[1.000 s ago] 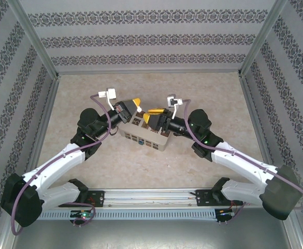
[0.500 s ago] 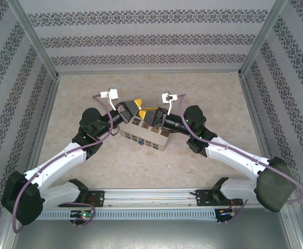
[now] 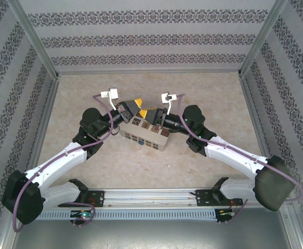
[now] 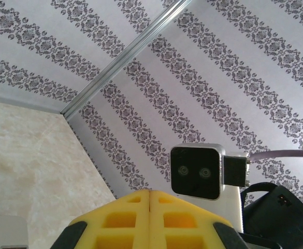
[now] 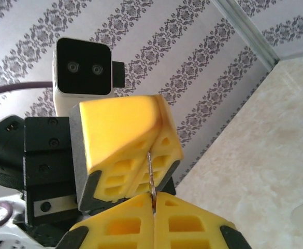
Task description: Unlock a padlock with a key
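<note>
In the right wrist view the key [image 5: 150,176], a thin silvery strip, stands on edge between two pairs of yellow fingers. My right gripper [image 5: 153,196] is shut on its lower end. My left gripper [image 5: 147,155] hangs just above, jaws together, with the key's upper end in their seam. From above, the left gripper [image 3: 137,103] and right gripper [image 3: 147,112] meet tip to tip over the far edge of the cream box [image 3: 147,134]. In the left wrist view the left gripper [image 4: 149,193] shows shut fingers. The padlock is hidden.
The cream box with brown picture tiles lies at the table's middle, under both wrists. Patterned walls close in the table [image 3: 213,98] at the back and sides. The right wrist's camera [image 4: 198,171] faces the left wrist camera at close range.
My right arm has barely moved, but its jaws have closed on the key. The left arm has barely moved.
</note>
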